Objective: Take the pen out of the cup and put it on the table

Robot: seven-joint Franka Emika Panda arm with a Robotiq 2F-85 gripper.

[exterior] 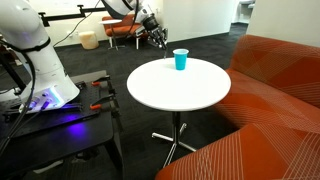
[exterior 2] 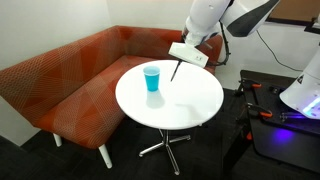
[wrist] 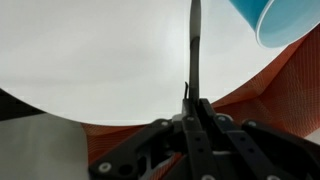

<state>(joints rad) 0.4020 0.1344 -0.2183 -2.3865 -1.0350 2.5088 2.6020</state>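
The teal-blue cup (exterior: 180,60) stands upright on the round white table (exterior: 170,90), near its far edge; it also shows in an exterior view (exterior 2: 151,78) and at the top right of the wrist view (wrist: 275,20). My gripper (exterior 2: 179,62) is shut on the thin dark pen (exterior 2: 176,71), which hangs down from the fingers above the tabletop, to the left of the cup and outside it. In the wrist view the pen (wrist: 194,45) sticks out from the closed fingers (wrist: 192,100) over the white table (wrist: 90,60). The gripper also shows in an exterior view (exterior: 158,38).
An orange-red bench sofa (exterior 2: 70,70) wraps round the table's side. A dark bench with purple light (exterior: 50,105) carries the robot base. The table stands on a metal pedestal (exterior: 175,140) with spreading feet.
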